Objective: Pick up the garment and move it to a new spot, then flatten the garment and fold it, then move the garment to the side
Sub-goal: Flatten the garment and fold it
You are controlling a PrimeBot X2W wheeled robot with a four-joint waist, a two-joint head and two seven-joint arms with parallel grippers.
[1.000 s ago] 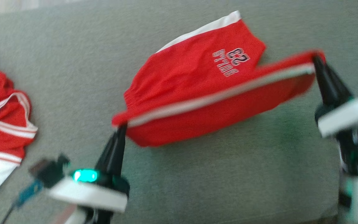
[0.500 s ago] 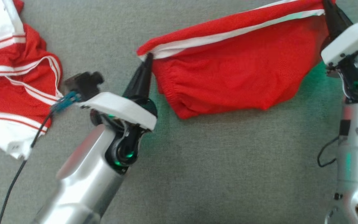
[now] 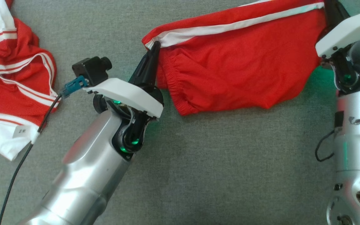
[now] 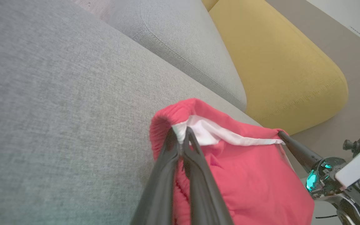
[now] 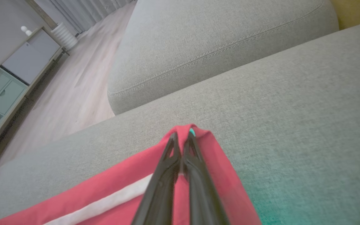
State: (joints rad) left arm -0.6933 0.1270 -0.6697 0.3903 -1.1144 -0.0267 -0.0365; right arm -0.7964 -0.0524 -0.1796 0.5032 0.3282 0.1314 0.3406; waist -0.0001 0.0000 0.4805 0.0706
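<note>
I have the red mesh shorts with a white side stripe strung between both arms, striped edge uppermost and pulled fairly straight. The rest of the cloth hangs below it over the grey fabric sofa seat, toward the seat's far right part. I cannot tell whether the lowest fold touches the seat.

The left gripper is clamped on the elastic waistband corner. In the left wrist view its fingers pinch red and white cloth together. The right gripper is clenched on the opposite corner of the striped edge.

A crumpled red-and-white jersey lies at the seat's left edge, well apart from the shorts. Past the seat's far edge sits a rounded yellow cushion.
</note>
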